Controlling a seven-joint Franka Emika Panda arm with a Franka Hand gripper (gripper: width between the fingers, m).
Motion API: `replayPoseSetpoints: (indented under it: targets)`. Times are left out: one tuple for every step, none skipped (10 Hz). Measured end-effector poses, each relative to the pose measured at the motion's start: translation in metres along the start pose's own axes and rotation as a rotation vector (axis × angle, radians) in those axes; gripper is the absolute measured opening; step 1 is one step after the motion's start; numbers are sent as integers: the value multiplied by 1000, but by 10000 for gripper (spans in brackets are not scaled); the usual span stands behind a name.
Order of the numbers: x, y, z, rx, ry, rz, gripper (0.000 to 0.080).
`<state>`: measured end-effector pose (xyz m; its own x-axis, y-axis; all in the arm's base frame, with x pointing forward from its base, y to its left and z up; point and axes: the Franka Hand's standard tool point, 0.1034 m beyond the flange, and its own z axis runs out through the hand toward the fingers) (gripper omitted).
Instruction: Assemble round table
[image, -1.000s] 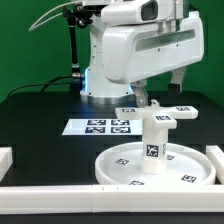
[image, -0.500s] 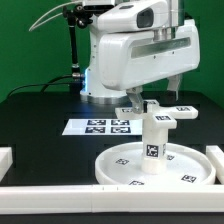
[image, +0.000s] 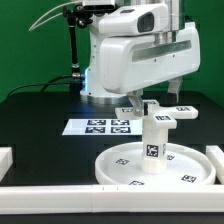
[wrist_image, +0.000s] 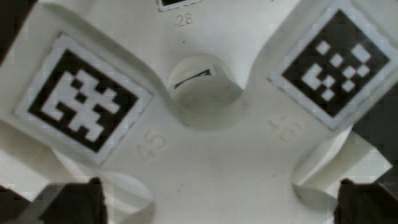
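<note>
The large rimmed round disc (image: 190, 168) lies on the black table at the front. The short post (image: 154, 143) stands upright on its middle. The four-armed cross piece (image: 162, 114) sits on top of the post. My gripper (image: 158, 100) hangs just above the cross piece, open, with one finger on each side of its centre. In the wrist view the cross piece (wrist_image: 199, 130) fills the picture, with its round hub and two tags. The dark fingertips (wrist_image: 71, 205) stand wide apart and hold nothing, and the gripper (wrist_image: 214, 208) is centred over the piece.
The marker board (image: 98, 126) lies flat behind the disc toward the exterior view's left. White border rails run along the front (image: 60, 190) and the right side (image: 216, 152). The robot base (image: 105, 70) stands at the back.
The hand has shifted slightly toward the exterior view's left and down a little over the cross piece. The disc, post and cross piece have not moved.
</note>
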<state>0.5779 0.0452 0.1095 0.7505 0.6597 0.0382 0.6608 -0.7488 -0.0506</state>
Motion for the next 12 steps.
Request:
replayPoseSetpoints:
  targets:
    - [-1, 0, 2, 2, -3, -2, 649]
    - [-1, -1, 4, -2, -11, -13, 649]
    - [-2, -1, 5, 1, -18, -23, 649]
    - [-2, -1, 5, 2, -19, -23, 649]
    - [-3, -1, 6, 3, -21, -22, 649]
    - [-3, -1, 6, 3, -20, -21, 649]
    - [-3, -1, 7, 2, -20, -16, 649]
    - [-4, -1, 7, 3, -21, -14, 649]
    - [-4, -1, 8, 3, -21, -14, 649]
    - [-4, -1, 8, 3, -22, -13, 526]
    - [-4, -1, 8, 4, -22, -13, 442]
    - [-4, -1, 8, 3, -21, -13, 442]
